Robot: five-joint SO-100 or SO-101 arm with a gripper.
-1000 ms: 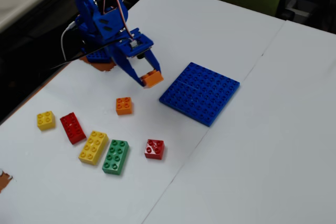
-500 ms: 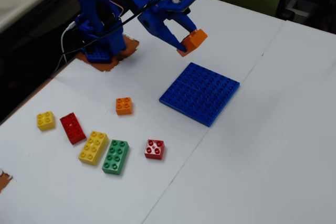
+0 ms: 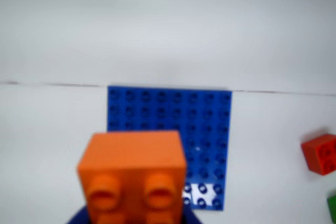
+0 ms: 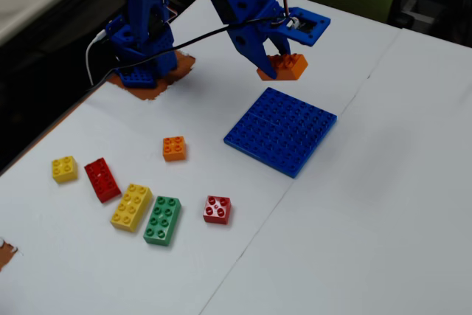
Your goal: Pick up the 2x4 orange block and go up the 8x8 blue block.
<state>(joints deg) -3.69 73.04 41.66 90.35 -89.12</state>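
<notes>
The gripper (image 4: 274, 62) clamps the orange brick (image 4: 284, 66) in the air (studs facing the wrist camera), off the white table (image 4: 383, 204). In the fixed view the blue plate (image 4: 281, 130) lies flat at six o'clock from the brick. Loose bricks sit at about eight o'clock, well apart.

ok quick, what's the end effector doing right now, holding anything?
End effector: closed on the orange block, held in the air near the blue plate.
</notes>
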